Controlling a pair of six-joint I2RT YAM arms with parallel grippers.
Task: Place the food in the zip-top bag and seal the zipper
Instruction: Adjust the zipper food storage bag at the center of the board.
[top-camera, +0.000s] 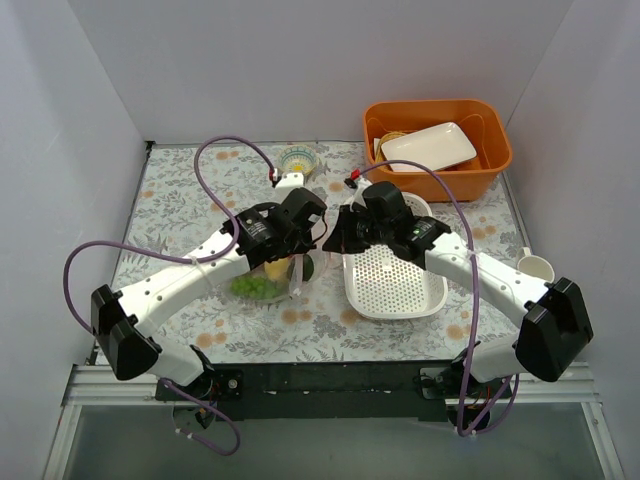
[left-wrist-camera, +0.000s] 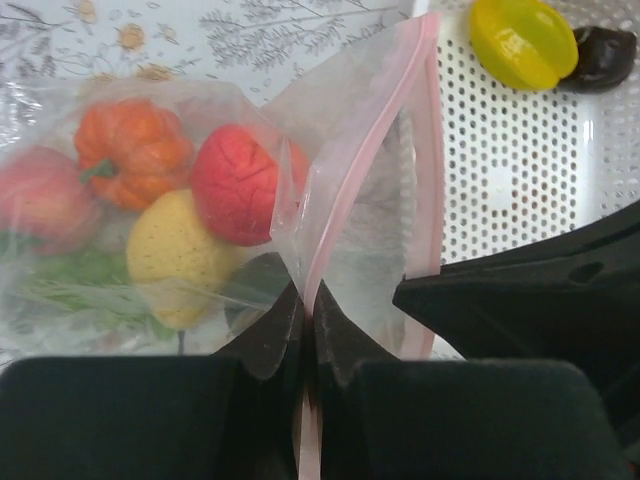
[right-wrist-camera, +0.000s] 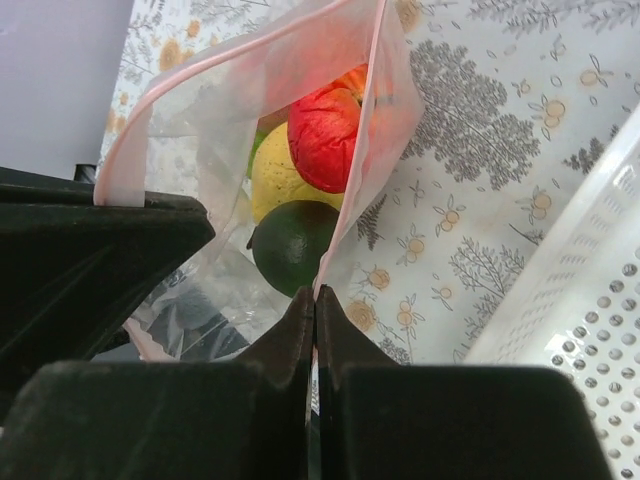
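Observation:
The clear zip-top bag (top-camera: 262, 285) lies on the table between the arms, its mouth held open. Through it in the left wrist view I see an orange fruit (left-wrist-camera: 135, 150), a red fruit (left-wrist-camera: 245, 180), a pink fruit (left-wrist-camera: 40, 200), a yellow fruit (left-wrist-camera: 175, 250) and green grapes (left-wrist-camera: 80, 270). The dark green avocado (right-wrist-camera: 290, 245) sits at the mouth. My left gripper (left-wrist-camera: 308, 300) is shut on the pink zipper (left-wrist-camera: 350, 190). My right gripper (right-wrist-camera: 316, 295) is shut on the zipper (right-wrist-camera: 358, 150) at the opposite lip. A second yellow fruit (left-wrist-camera: 523, 42) lies in the basket.
The white perforated basket (top-camera: 395, 285) lies right of the bag, with a dark piece (left-wrist-camera: 605, 55) beside the yellow fruit. An orange bin (top-camera: 500, 150) holding a white plate (top-camera: 430, 147) stands at the back right. A small bowl (top-camera: 296, 160) and a white jug (top-camera: 535, 267) stand nearby.

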